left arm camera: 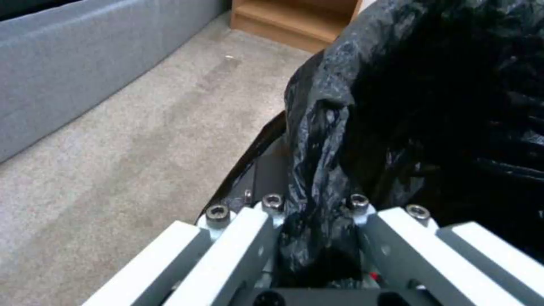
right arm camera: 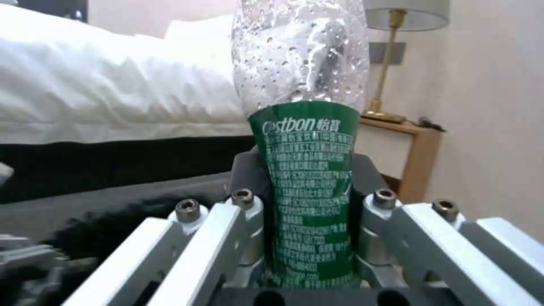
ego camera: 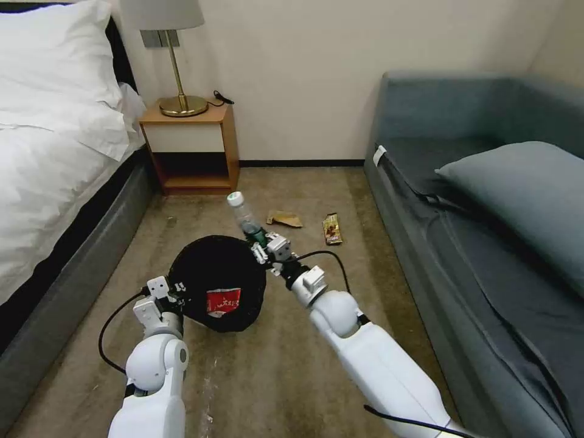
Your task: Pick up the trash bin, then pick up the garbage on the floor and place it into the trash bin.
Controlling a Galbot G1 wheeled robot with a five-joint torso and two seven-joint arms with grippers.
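Note:
The trash bin (ego camera: 213,274), lined with a crinkled black bag, hangs tilted above the floor (ego camera: 292,359) with my left gripper (ego camera: 173,291) shut on its rim; the wrist view shows the bag (left arm camera: 317,170) pinched between the fingers. A red-and-white wrapper (ego camera: 222,301) lies inside the bin. My right gripper (ego camera: 263,243) is shut on a clear plastic bottle with a green label (ego camera: 245,218), held upright at the bin's far right rim; up close the label (right arm camera: 306,187) sits between the fingers. A tan paper scrap (ego camera: 284,218) and a brown-gold snack wrapper (ego camera: 331,229) lie on the carpet beyond.
A bed (ego camera: 55,158) runs along the left and a grey sofa (ego camera: 486,231) along the right. A wooden nightstand (ego camera: 190,146) with a brass lamp (ego camera: 176,61) stands against the back wall. Open carpet lies between bed and sofa.

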